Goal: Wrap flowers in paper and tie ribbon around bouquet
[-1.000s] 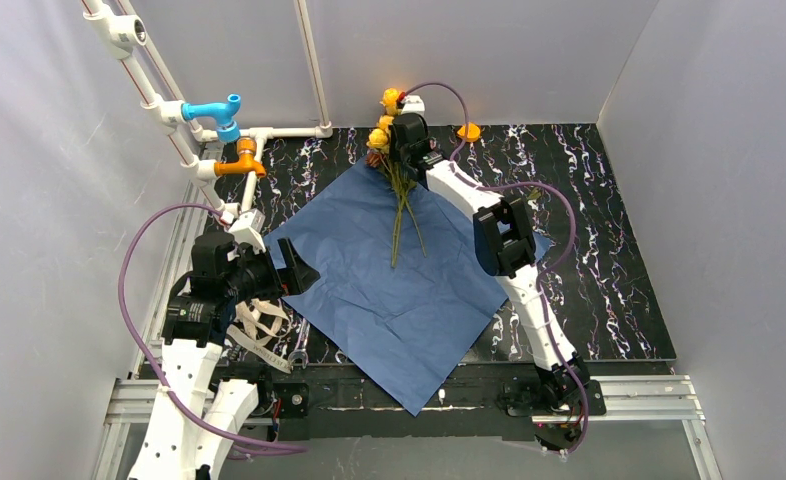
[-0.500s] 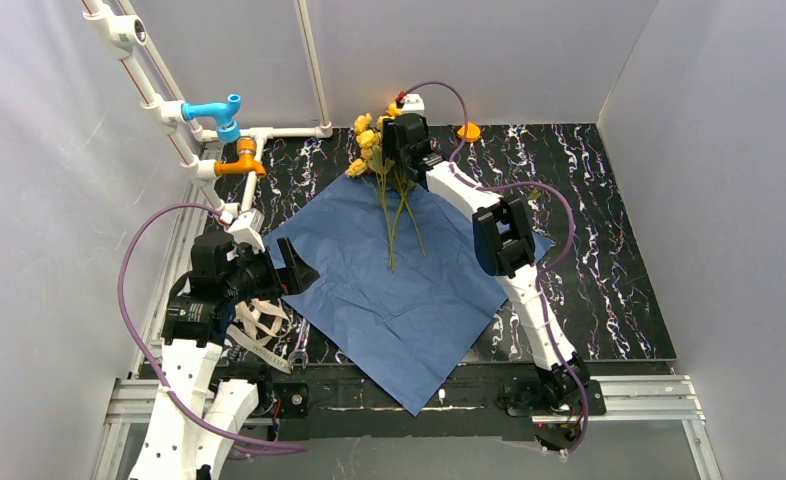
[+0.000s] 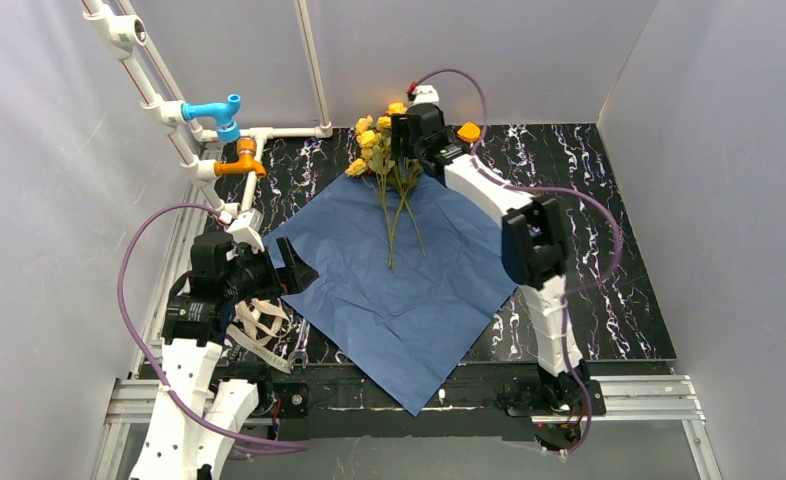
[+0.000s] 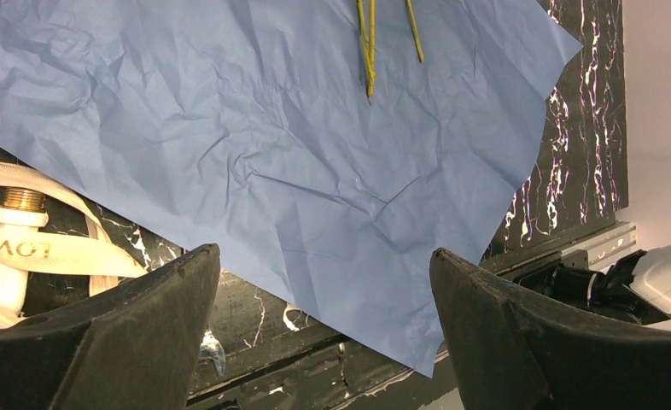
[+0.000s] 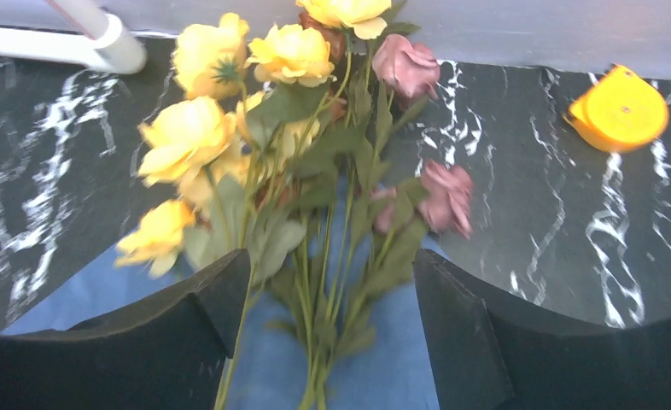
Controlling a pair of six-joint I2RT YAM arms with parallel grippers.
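Flowers (image 3: 384, 160) lie at the far corner of the paper (image 3: 399, 290), stems on the sheet, heads past its edge over the desk (image 3: 609, 280); right jaws spread above the heads, pinching nothing; left jaws spread too, empty, over the paper's left edge near the ribbon (image 3: 254, 325)

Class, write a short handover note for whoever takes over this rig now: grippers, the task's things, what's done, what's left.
Left gripper: open, empty, at the left corner of the paper.
Right gripper: open, empty, above the flowers.
The flowers lie on the flat paper, heads past its far corner.
Ribbon: loose on the table, left of the paper.
Done: flowers laid. Left: wrapping, tying.
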